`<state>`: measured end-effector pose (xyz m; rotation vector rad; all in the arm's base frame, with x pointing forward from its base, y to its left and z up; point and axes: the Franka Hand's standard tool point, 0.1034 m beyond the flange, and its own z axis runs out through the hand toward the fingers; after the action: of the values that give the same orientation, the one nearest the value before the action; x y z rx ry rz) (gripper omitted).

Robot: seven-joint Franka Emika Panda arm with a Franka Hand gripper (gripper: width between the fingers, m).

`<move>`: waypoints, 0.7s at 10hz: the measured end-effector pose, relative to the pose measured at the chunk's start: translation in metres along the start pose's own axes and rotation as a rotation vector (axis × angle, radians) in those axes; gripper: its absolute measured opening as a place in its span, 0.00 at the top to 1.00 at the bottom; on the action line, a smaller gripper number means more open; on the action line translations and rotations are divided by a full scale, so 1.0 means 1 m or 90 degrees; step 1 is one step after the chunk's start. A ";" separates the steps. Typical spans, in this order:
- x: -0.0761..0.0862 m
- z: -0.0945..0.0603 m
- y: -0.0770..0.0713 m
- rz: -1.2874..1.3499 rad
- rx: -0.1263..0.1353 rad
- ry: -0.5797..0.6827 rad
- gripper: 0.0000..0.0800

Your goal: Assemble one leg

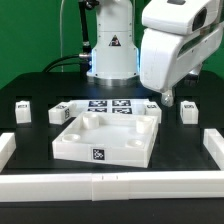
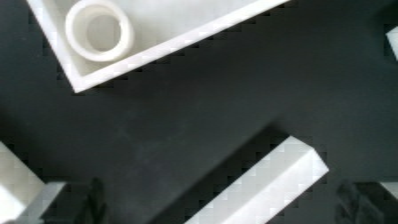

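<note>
Exterior view: the gripper (image 1: 167, 97) hangs low by the panel's (image 1: 105, 142) far corner, on the exterior view's right. Finger state cannot be told here. The leg (image 1: 187, 111) stands just outside that corner. A second leg (image 1: 62, 113) and a third leg (image 1: 22, 110) stand off the panel's opposite side. The marker board (image 1: 108, 106) lies behind the panel.

Wrist view: the fingers (image 2: 68, 203) are spread, clamping nothing. A white bar (image 2: 294, 172) lies between them, apart from the panel's recessed corner.

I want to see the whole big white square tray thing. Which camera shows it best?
The exterior view. There the whole square panel shows, with its corner recesses and the tag on its front wall. The wrist view catches only what looks like one corner of the square panel, with a round hole in it.
</note>
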<state>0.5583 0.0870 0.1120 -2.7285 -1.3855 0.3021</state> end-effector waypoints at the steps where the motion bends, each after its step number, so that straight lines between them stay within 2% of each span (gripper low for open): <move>1: 0.000 -0.001 0.000 0.000 0.006 -0.006 0.19; 7: -0.001 0.000 0.000 0.000 0.006 -0.006 0.19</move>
<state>0.5577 0.0867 0.1123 -2.7234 -1.3819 0.3212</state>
